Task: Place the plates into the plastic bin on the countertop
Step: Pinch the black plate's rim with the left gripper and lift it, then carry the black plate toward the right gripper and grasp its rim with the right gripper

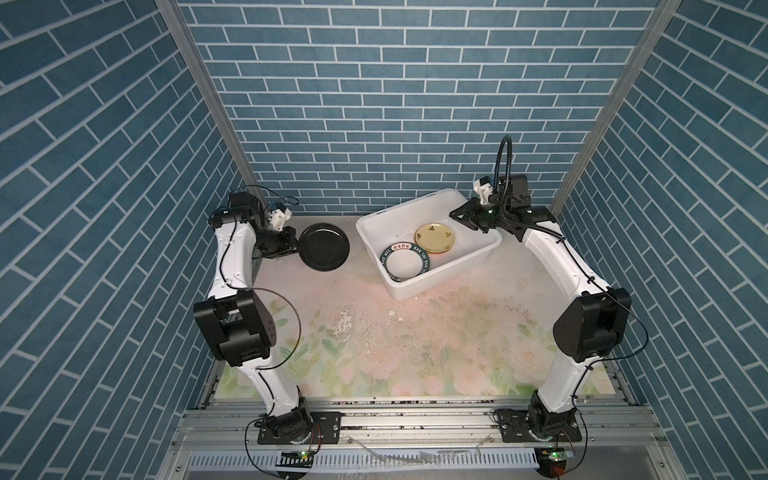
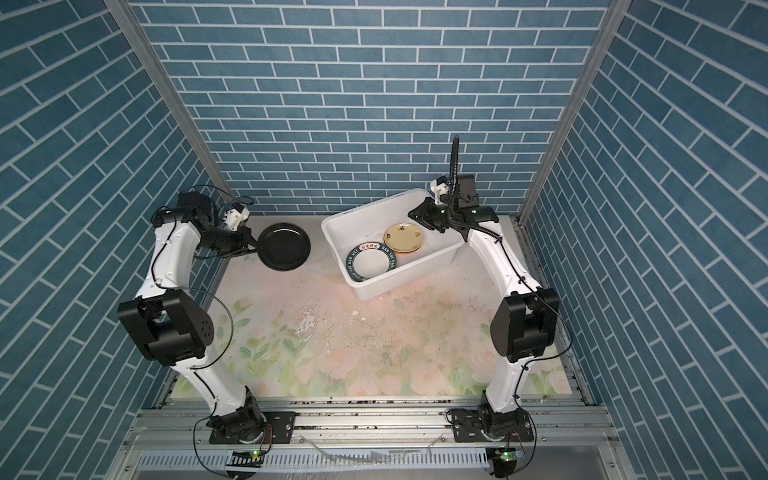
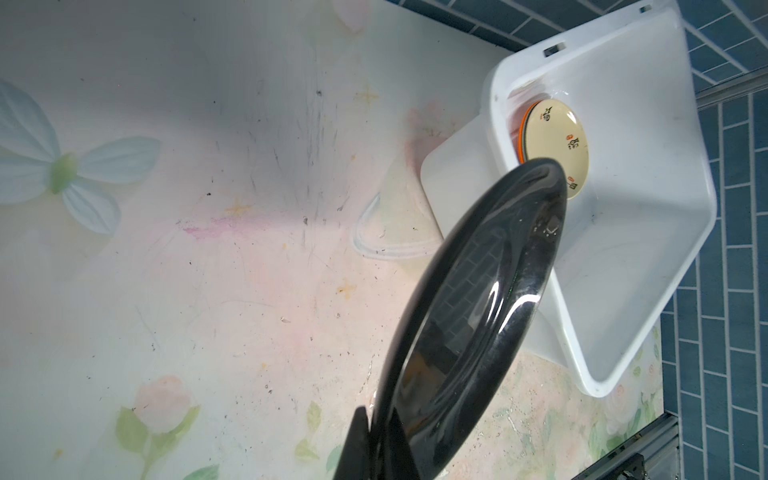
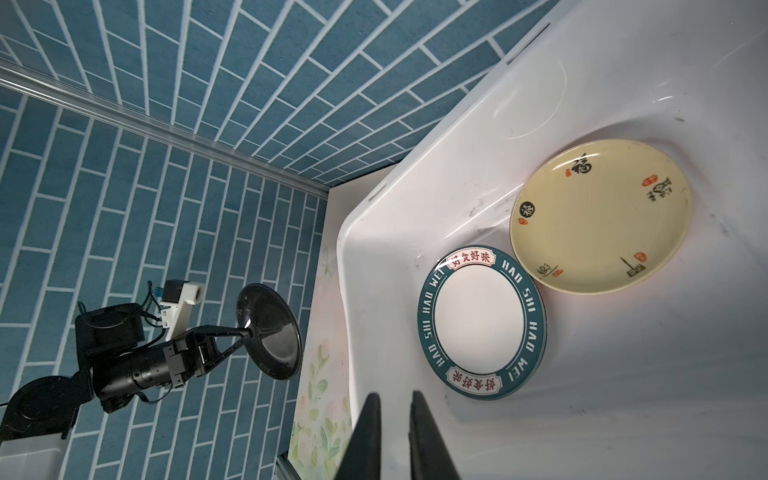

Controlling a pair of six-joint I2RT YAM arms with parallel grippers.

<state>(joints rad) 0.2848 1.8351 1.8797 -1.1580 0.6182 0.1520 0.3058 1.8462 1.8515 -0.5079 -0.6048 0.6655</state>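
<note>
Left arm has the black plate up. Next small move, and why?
Probably swing the left gripper toward the bin, carrying the black plate over its near rim. The plate is pinched by its edge, clear of the countertop and outside the bin. The lettered plate and cream plate lie inside, and the empty right gripper hangs over the far corner, so the path looks free.

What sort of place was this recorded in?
Probably a staged kitchen mock-up for robot trials, not a real kitchen: blue brick-print wall panels, a flower-printed countertop edged by aluminium rails, and a plastic bin holding plates.
</note>
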